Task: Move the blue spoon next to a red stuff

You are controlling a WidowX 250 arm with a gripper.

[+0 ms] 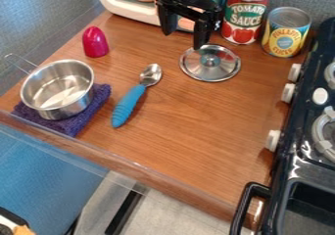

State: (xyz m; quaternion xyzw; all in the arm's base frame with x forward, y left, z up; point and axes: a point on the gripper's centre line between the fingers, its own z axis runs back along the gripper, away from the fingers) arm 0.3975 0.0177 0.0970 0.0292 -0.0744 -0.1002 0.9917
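My gripper (184, 35) hangs open at the top of the view, its two fingers spread above the wooden counter, just up and left of the metal lid. The blue spoon (129, 105) lies in the middle left of the counter, its blue ridged handle toward the lower left and its metal bowl toward the upper right. It is well below and to the left of the gripper. A red-pink rounded object (95, 42) stands upright at the upper left, apart from the spoon.
A metal pot (59, 89) rests on a purple cloth (97, 103) at the left. A lid (210, 63) lies below the gripper. Two cans, a tomato one (243, 14) and a pineapple one (286, 32), stand at the back right. A dark stove (314, 153) borders the right side.
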